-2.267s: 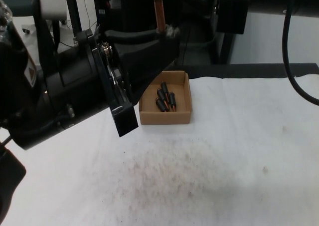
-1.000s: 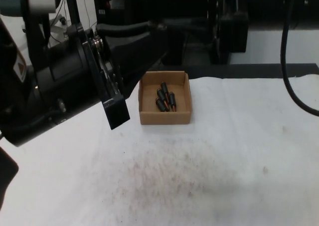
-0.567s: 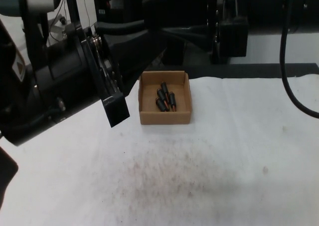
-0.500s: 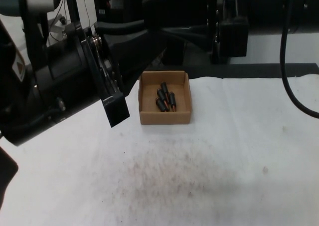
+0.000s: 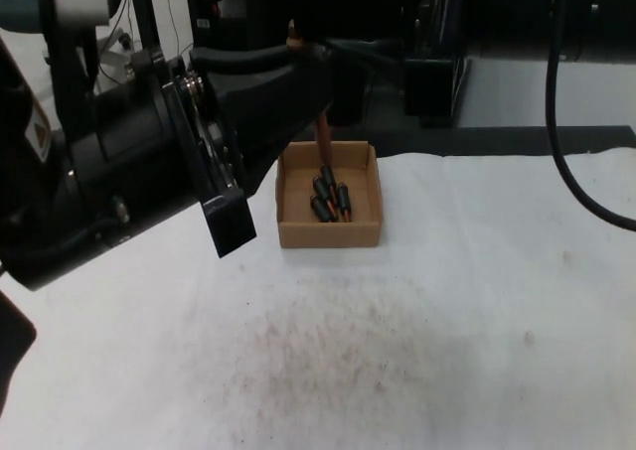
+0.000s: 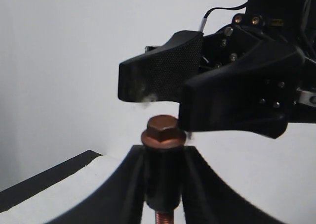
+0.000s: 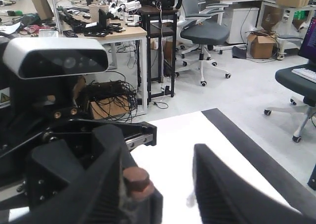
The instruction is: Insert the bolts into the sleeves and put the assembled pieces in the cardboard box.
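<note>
Copper bolt [image 6: 163, 131] is seated in the sleeve [image 6: 161, 177], which the left claw [image 6: 162, 159] grips. The right claw [image 7: 158, 152] stands open beside the bolt head. The shank has just reappeared above the cardboard box [image 5: 329, 233], at its 12 o'clock rim, so deposit appears imminent.

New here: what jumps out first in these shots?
A copper bolt seated in a black sleeve, clamped in the left gripper up over the cardboard box. The right gripper is open, close to the bolt head. Several assembled pieces lie in the box.
</note>
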